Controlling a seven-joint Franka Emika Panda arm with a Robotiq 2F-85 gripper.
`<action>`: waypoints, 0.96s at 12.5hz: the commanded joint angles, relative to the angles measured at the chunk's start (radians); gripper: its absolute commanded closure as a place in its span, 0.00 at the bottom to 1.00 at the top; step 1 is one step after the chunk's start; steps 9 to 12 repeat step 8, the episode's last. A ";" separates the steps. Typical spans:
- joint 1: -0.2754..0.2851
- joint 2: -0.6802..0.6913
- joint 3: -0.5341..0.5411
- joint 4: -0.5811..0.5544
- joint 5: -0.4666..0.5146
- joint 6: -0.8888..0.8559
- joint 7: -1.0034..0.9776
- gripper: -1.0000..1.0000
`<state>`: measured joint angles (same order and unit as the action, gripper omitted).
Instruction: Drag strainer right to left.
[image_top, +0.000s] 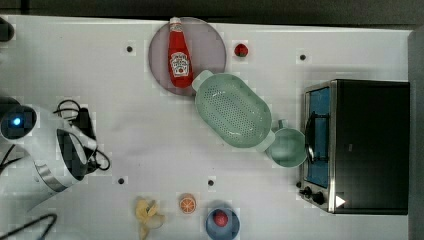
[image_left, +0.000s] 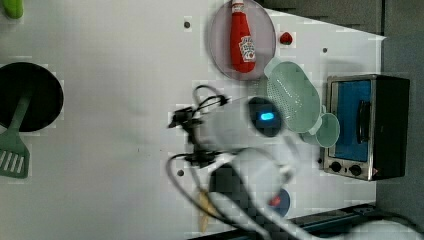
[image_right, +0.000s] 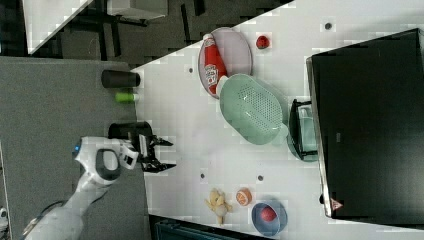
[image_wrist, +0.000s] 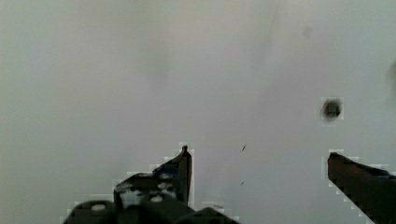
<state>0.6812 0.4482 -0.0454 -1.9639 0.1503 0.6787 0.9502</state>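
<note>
The pale mint-green oval plastic strainer (image_top: 233, 110) rests against the grey round plate (image_top: 210, 42). The claw (image_right: 167, 154), fingers apart and empty, hangs well apart from the strainer; dragging risks shoving the plate's red ketchup bottle (image_top: 180, 54).

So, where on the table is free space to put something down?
Bare table lies between the claw and the strainer. It is crowded where the strainer touches the cup beside the oven and reaches the plate carrying the ketchup bottle.
</note>
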 joint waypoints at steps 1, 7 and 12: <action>-0.046 -0.224 -0.172 0.066 0.007 -0.066 -0.306 0.00; -0.066 -0.525 -0.504 0.076 -0.164 -0.355 -0.692 0.00; -0.070 -0.562 -0.547 0.076 -0.221 -0.407 -0.723 0.00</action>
